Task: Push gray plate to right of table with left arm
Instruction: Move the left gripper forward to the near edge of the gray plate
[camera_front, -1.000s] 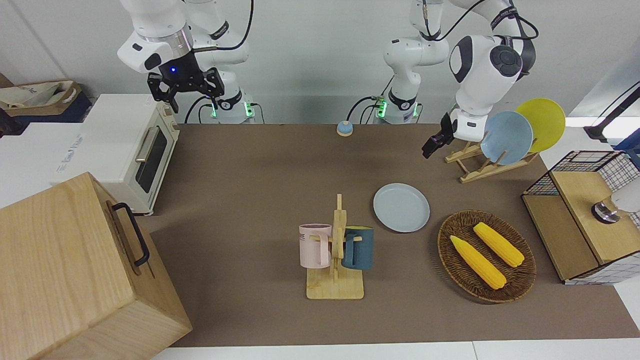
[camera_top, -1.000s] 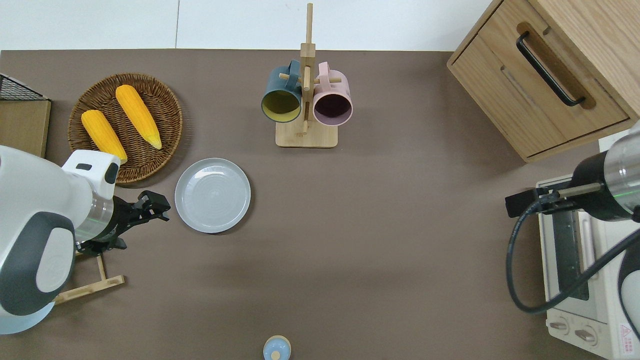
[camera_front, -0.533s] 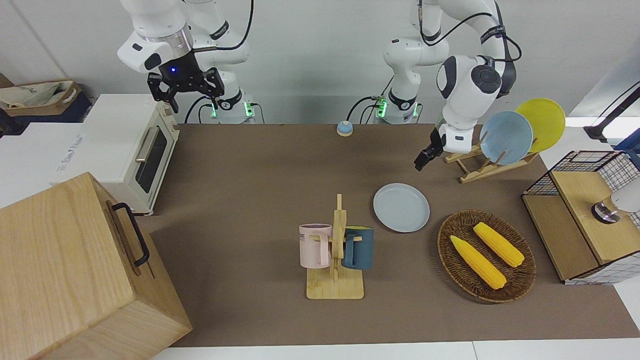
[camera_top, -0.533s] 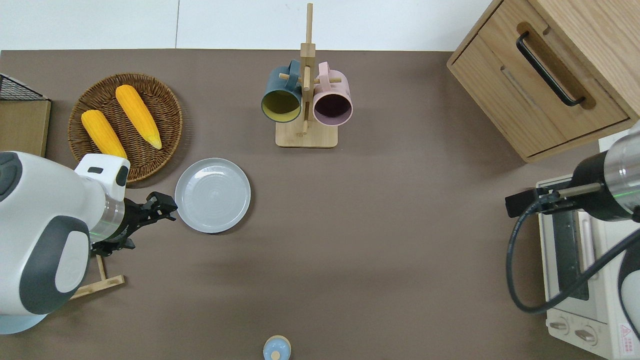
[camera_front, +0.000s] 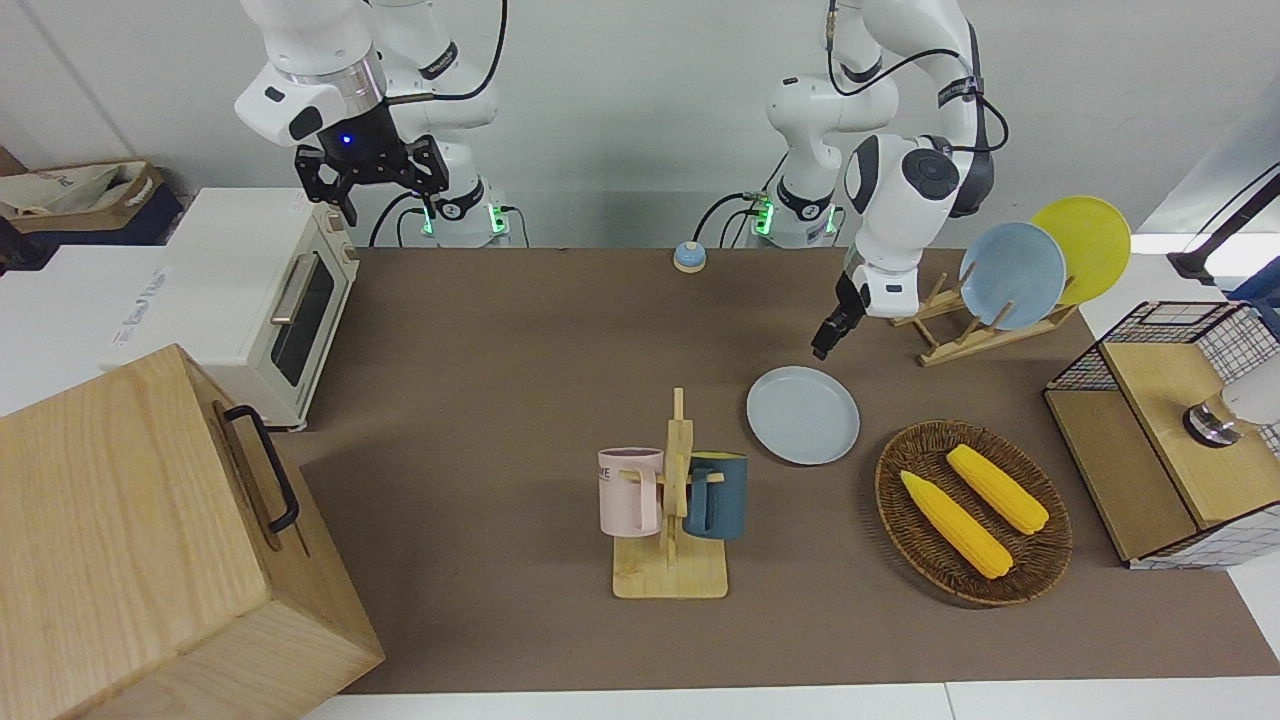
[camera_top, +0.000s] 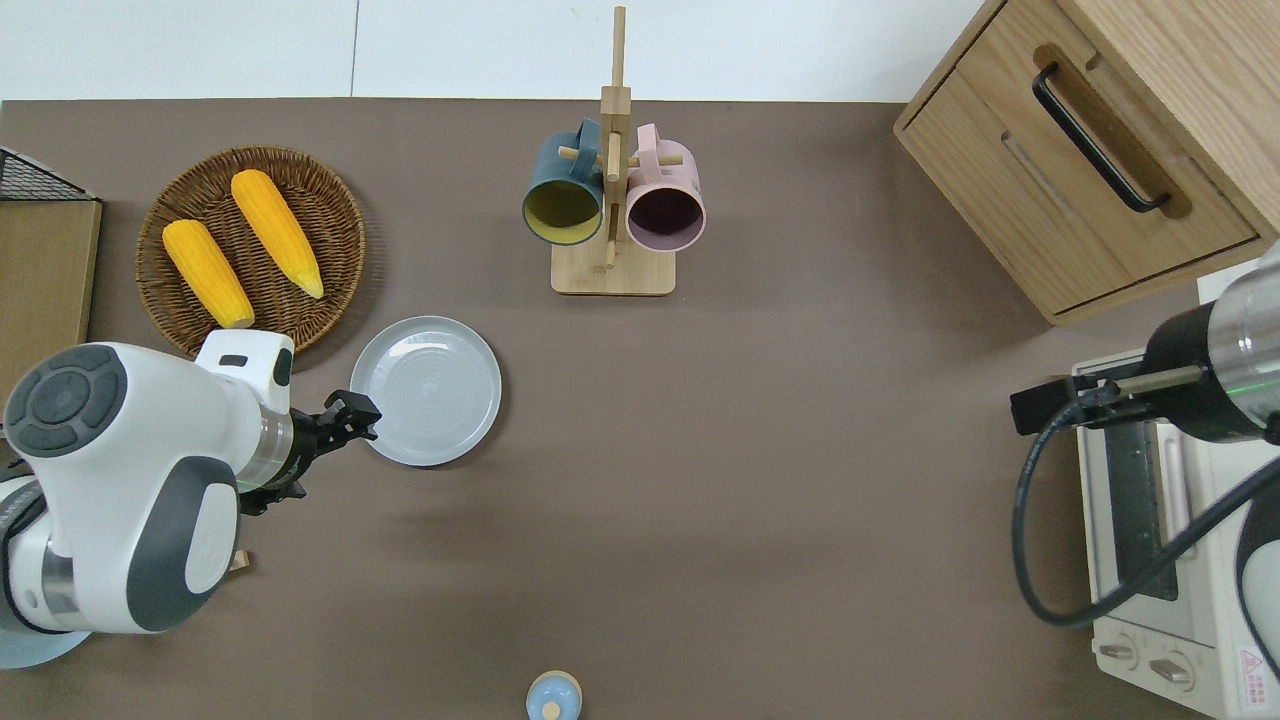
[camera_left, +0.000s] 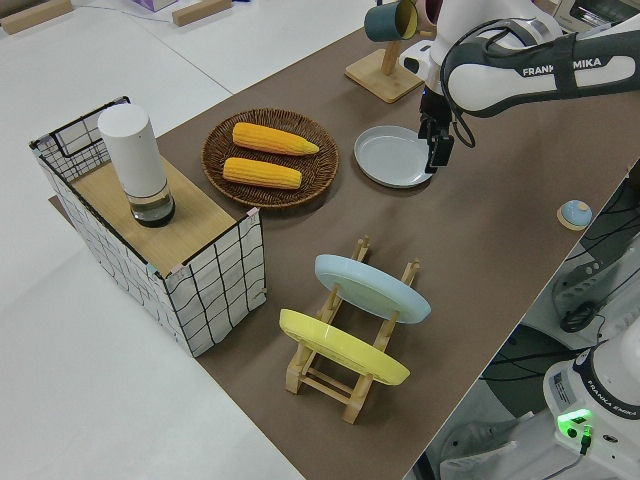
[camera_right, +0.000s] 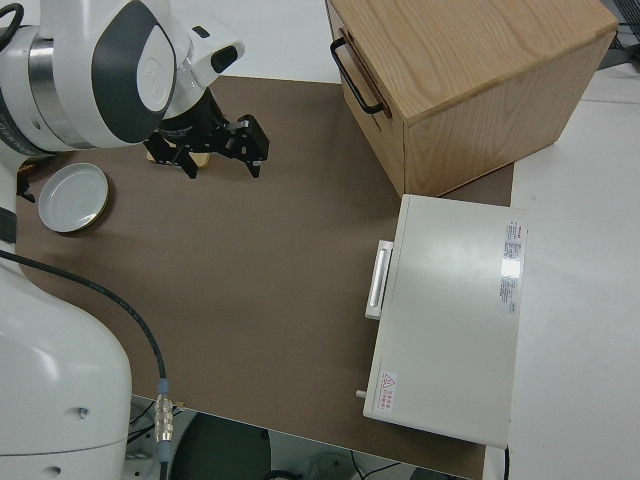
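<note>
Beside the gray plate (camera_top: 426, 390) (flat): corn basket (camera_top: 300, 200), mug rack (camera_top: 612, 270)

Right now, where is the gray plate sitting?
The gray plate lies flat on the table toward the left arm's end, beside the corn basket and nearer to the robots than the mug stand. The left claw is at its edge.

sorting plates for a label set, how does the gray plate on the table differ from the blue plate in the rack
The gray plate lies flat on the table; the blue plate stands on edge in the wooden rack. The gray plate looks paler, the blue plate bluer. The left gripper is at the gray plate's rim, not the blue plate's. Both are round and plain.
</note>
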